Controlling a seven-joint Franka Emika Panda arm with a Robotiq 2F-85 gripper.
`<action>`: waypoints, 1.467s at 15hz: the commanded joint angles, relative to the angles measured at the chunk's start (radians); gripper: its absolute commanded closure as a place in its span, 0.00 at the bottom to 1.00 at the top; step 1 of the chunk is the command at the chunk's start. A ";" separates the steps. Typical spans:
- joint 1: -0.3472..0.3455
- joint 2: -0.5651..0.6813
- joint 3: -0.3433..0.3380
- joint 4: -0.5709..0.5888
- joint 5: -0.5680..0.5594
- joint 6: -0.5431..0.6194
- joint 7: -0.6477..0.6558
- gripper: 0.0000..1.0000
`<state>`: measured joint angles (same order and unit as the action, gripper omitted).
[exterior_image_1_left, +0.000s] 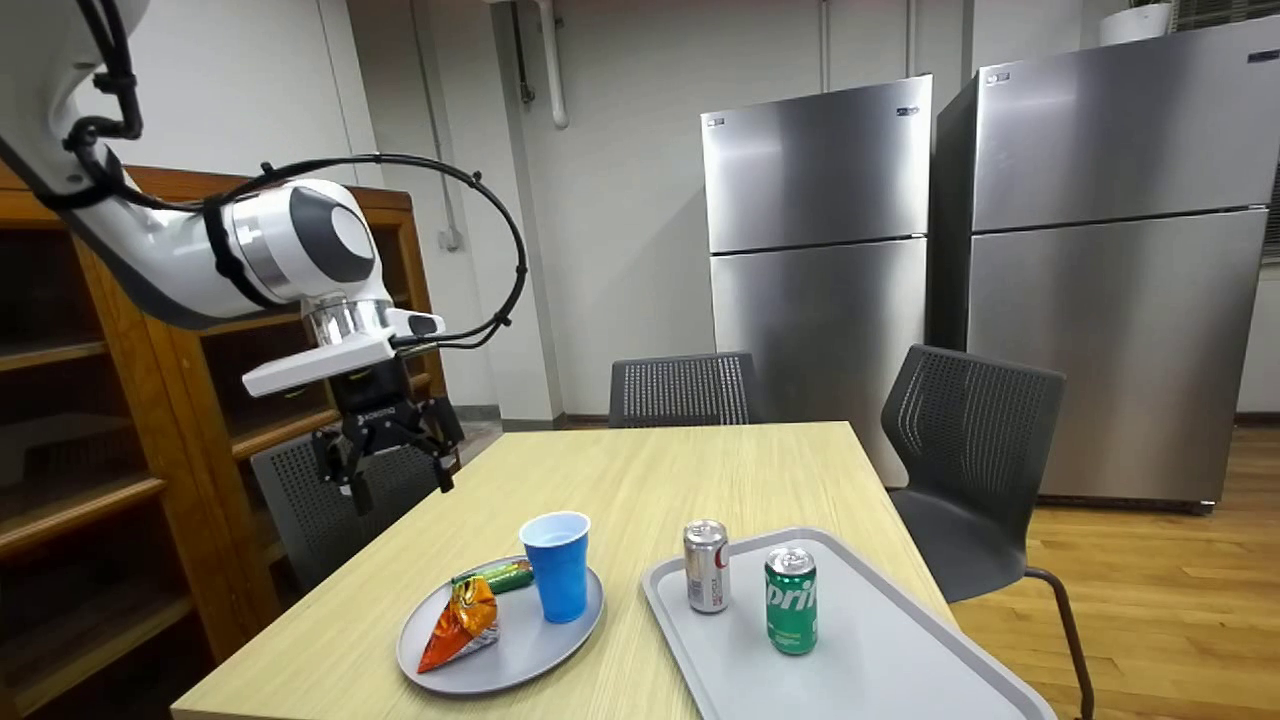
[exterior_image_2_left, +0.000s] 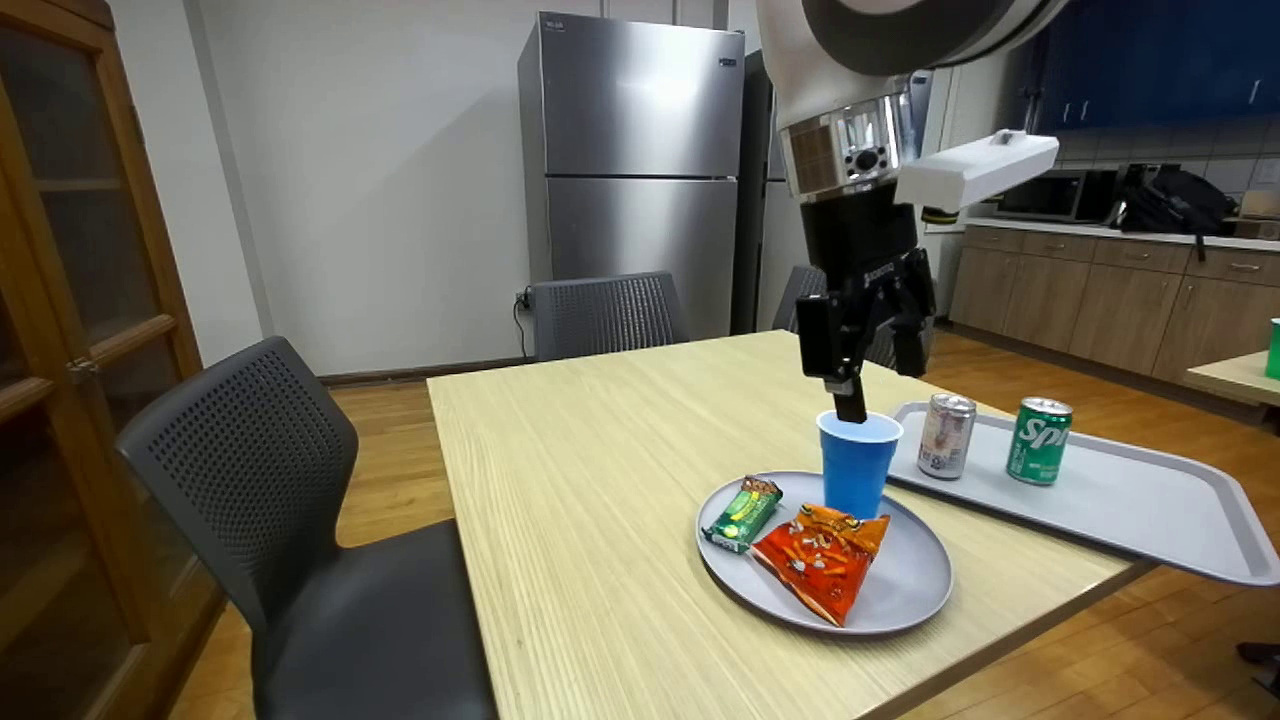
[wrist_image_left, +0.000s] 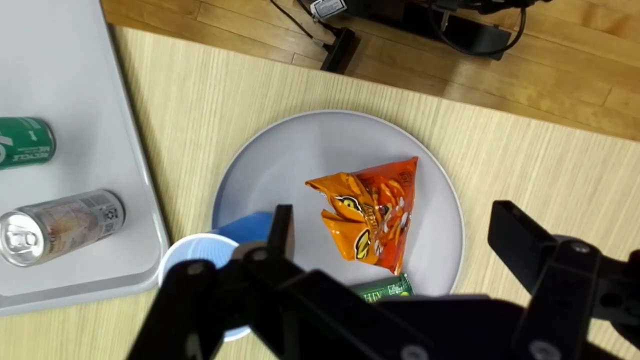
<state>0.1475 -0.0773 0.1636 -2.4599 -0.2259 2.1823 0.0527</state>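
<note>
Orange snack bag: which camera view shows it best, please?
The wrist view: the orange snack bag looks largest there, unblocked, seen from above. Both exterior views show it smaller, at an angle, lying on the plate.

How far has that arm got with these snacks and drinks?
Looks done: the orange bag, green bar and blue cup sit on the plate; the silver can and green can stand on the tray. In hand: nothing; the open fingers hang clear of everything. Left, perhaps: any gripping, since no item is held.
</note>
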 joint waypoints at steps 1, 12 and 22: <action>0.003 0.063 0.004 0.002 -0.055 0.097 -0.005 0.00; 0.016 0.276 -0.030 0.011 -0.229 0.342 0.032 0.00; 0.061 0.391 -0.093 0.036 -0.262 0.434 0.029 0.00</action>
<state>0.1810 0.2917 0.0957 -2.4448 -0.4616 2.6007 0.0571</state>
